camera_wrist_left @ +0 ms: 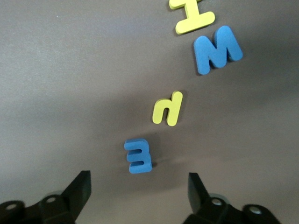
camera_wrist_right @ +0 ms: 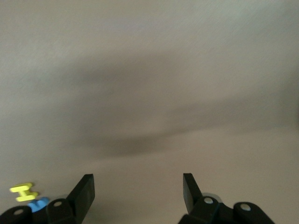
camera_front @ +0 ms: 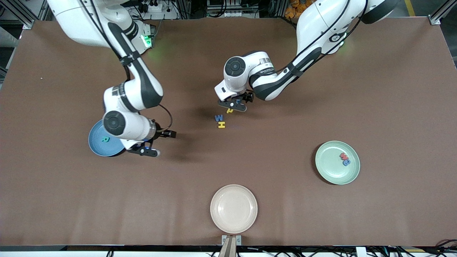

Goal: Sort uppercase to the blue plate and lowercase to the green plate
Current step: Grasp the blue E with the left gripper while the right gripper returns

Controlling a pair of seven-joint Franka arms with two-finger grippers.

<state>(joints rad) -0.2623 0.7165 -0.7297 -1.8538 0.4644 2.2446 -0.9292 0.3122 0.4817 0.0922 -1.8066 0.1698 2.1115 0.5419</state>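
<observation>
**Letters being sorted onto plates on a brown bench**

Two white robot arms are seen from above over a brown bench (camera_front: 321, 221). The left gripper (camera_front: 232, 104) is held low over the middle of the bench, its fingers (camera_wrist_left: 78, 189) spread apart with nothing between them; a blue lowercase m lies on the bench just below the gap. Beside the lowercase m a yellow hooked letter (camera_wrist_left: 167, 108) is seen, then a blue M (camera_wrist_left: 217, 49) and a yellow H (camera_wrist_left: 192, 17), all lying close together.

The right gripper (camera_front: 145, 150) is held spread and empty beside the blue plate (camera_front: 95, 147), at the right arm's end of the bench. A teal R (camera_front: 104, 139) lies in that plate.

The green plate (camera_front: 330, 171), toward the left arm's end, holds a red w (camera_front: 343, 156) and a blue rounded letter (camera_front: 346, 162). A cream plate (camera_front: 234, 208) lies nearest the front camera.
</observation>
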